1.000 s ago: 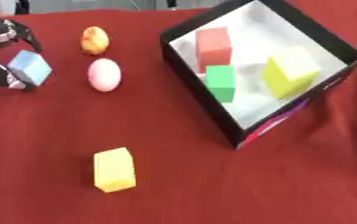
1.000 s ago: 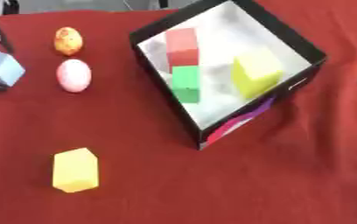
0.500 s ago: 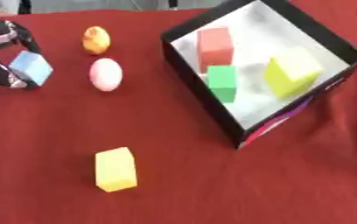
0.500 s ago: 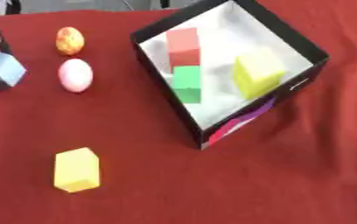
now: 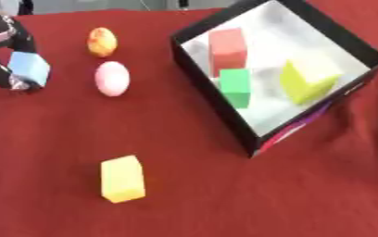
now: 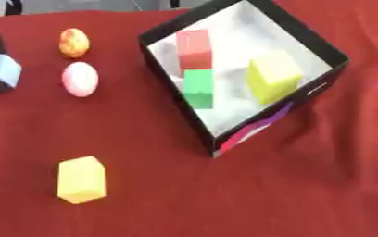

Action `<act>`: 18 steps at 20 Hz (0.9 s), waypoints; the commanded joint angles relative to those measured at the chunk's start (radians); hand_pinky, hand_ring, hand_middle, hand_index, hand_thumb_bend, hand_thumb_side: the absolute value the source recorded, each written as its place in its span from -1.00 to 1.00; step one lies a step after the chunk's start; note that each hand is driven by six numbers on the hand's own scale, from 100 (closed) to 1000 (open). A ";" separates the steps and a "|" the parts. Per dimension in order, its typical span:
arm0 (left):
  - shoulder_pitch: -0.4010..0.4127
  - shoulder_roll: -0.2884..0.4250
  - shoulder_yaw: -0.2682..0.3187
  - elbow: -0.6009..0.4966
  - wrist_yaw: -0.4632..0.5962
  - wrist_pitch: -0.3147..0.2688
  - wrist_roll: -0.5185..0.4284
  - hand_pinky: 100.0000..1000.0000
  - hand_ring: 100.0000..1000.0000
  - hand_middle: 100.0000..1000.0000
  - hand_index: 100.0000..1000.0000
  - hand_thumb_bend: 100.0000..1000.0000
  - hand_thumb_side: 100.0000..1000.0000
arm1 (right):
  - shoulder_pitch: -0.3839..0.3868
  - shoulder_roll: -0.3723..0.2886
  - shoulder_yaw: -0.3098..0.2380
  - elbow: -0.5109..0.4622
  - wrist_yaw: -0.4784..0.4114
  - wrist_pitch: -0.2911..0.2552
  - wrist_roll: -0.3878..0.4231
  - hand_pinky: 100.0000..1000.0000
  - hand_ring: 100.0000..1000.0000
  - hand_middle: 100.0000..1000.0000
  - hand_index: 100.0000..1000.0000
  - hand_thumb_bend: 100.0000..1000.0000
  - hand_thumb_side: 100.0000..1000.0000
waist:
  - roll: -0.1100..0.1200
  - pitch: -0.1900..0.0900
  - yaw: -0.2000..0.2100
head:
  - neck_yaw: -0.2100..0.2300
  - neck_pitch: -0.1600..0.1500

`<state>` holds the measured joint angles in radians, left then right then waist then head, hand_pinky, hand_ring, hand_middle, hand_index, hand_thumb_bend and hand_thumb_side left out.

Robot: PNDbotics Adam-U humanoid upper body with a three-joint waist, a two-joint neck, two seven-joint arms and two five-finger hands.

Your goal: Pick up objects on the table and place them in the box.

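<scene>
The left robot hand (image 5: 6,51) curls around a light blue block (image 5: 30,69) at the far left, left of the pink egg (image 5: 112,78). An orange egg (image 5: 101,41) lies beyond the pink egg. The black box (image 5: 217,99), right of the pink egg, holds red, green and yellow-green blocks. A yellow block (image 5: 122,178) lies nearer on the red surface (image 5: 224,199).

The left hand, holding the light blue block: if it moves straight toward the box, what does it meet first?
Probably the pink egg, which lies directly between the left hand, curled round the light blue block, and the box. Height above the table is unclear, so it might pass over.
</scene>
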<state>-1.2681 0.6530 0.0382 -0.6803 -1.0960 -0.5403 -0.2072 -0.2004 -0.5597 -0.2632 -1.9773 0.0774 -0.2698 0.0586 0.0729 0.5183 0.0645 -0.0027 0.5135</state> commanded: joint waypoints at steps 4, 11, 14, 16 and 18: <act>-0.043 0.016 -0.049 -0.170 0.140 -0.074 -0.007 0.04 -0.15 -0.42 -0.34 -0.01 -1.00 | 0.021 -0.036 -0.016 -0.023 -0.016 0.015 -0.009 0.96 0.26 0.14 0.41 -1.00 -0.18 | 0.007 -0.062 0.016 | -0.016 0.029; -0.084 -0.090 -0.148 -0.428 0.388 -0.079 -0.075 0.00 -0.20 -0.44 -0.37 -0.04 -1.00 | 0.037 -0.072 -0.059 -0.023 -0.123 0.079 -0.104 1.00 0.34 0.22 0.47 -1.00 -0.05 | 0.031 -0.111 0.021 | -0.012 0.053; -0.085 -0.193 -0.168 -0.509 0.448 -0.055 -0.102 -0.02 -0.23 -0.46 -0.39 -0.15 -1.00 | 0.034 -0.085 -0.072 -0.023 -0.190 0.108 -0.160 1.00 0.44 0.33 0.52 -1.00 -0.06 | 0.036 -0.123 0.016 | -0.007 0.059; -0.079 -0.272 -0.173 -0.527 0.453 -0.030 -0.123 -0.02 -0.22 -0.44 -0.37 -0.16 -1.00 | 0.026 -0.092 -0.081 -0.023 -0.240 0.119 -0.211 1.00 0.52 0.40 0.55 -1.00 -0.06 | 0.036 -0.129 0.010 | -0.005 0.060; -0.081 -0.337 -0.183 -0.510 0.419 -0.020 -0.138 -0.01 -0.21 -0.42 -0.35 -0.12 -1.00 | 0.016 -0.100 -0.093 -0.023 -0.276 0.111 -0.280 1.00 0.55 0.40 0.55 -1.00 -0.05 | 0.038 -0.132 0.002 | -0.003 0.061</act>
<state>-1.3287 0.3352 -0.1443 -1.1747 -0.6719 -0.5688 -0.3334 -0.1769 -0.6222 -0.3394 -1.9774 -0.1709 -0.1587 -0.1856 0.1159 0.4196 0.0659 -0.0100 0.5706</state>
